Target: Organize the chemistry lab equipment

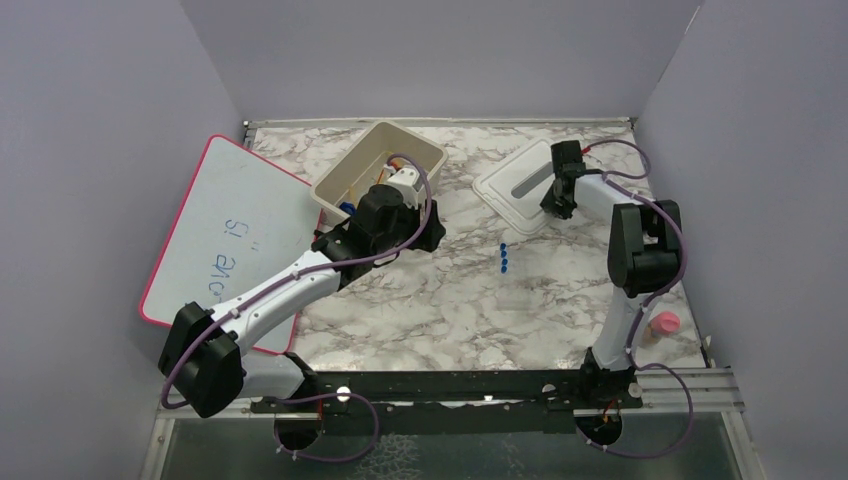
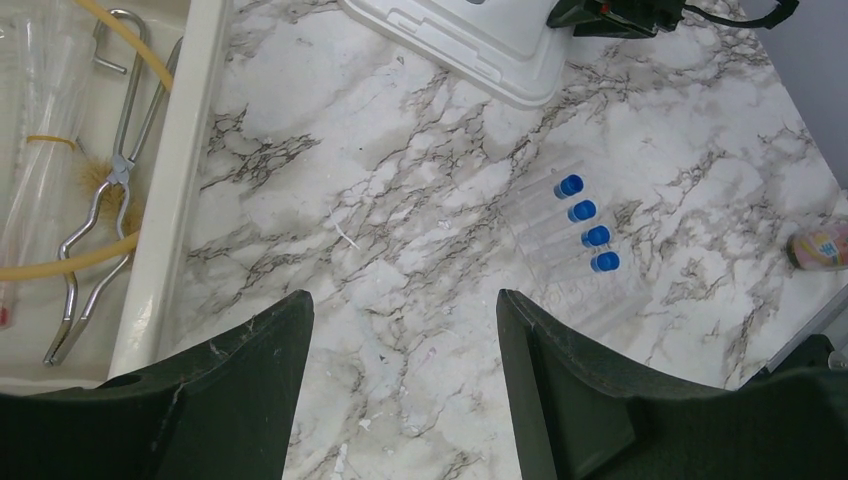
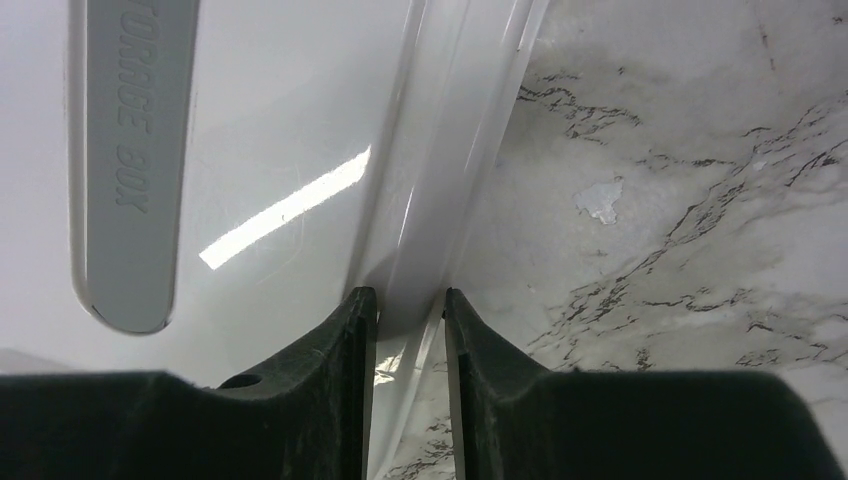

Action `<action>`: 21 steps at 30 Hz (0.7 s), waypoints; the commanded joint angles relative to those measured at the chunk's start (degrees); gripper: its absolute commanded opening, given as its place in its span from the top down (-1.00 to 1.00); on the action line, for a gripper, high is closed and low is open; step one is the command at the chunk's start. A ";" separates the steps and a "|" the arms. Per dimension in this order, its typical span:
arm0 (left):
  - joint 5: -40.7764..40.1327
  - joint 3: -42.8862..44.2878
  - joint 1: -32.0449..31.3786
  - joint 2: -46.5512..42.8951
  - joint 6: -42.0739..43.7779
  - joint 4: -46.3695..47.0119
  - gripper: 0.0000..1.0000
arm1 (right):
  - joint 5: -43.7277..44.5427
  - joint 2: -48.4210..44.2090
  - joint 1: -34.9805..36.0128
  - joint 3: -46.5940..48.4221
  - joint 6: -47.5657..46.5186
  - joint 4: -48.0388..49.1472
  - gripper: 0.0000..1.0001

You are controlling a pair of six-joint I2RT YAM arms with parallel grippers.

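Note:
Several clear tubes with blue caps (image 1: 504, 258) lie side by side on the marble table, also in the left wrist view (image 2: 585, 225). In the beige tub (image 2: 180, 150) lie metal tongs (image 2: 110, 190), a curved amber rubber tube (image 2: 60, 262), a tan brush (image 2: 100, 180) and clear tubes (image 2: 40, 120). My left gripper (image 1: 400, 200) is open and empty (image 2: 405, 295) above bare table, just right of the tub (image 1: 400, 135). My right gripper (image 1: 558, 205) is shut on the rim of the white lid (image 1: 520, 185), which shows between its jaws in the right wrist view (image 3: 410, 295).
A pink-rimmed whiteboard (image 1: 235, 230) lies at the left, partly under the left arm. A small pink item (image 1: 664, 322) stands near the right arm's base, also in the left wrist view (image 2: 820, 245). Purple walls close in three sides.

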 commanded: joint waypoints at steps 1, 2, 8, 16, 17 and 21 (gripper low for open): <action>0.56 2.04 0.54 0.66 0.18 0.23 -0.40 | 2.93 3.25 -0.16 0.15 -0.03 -2.80 0.46; 0.80 2.16 0.50 0.93 0.02 0.30 -0.40 | 2.25 3.22 -0.16 0.25 0.18 -2.54 0.53; 0.81 4.02 0.84 2.29 -0.62 -0.08 -0.40 | -0.95 0.72 -0.10 1.53 2.43 0.56 0.80; -0.88 5.34 2.07 3.93 -4.48 -0.24 -0.42 | -6.02 -5.14 -0.24 2.62 4.49 3.95 0.82; -0.87 5.35 2.22 4.11 -5.31 -0.03 -0.43 | -6.83 -5.90 -0.19 2.45 4.63 4.33 0.82; -0.54 5.47 2.93 4.54 -8.47 0.96 -0.44 | -9.69 -9.10 -0.21 0.39 5.52 6.39 0.82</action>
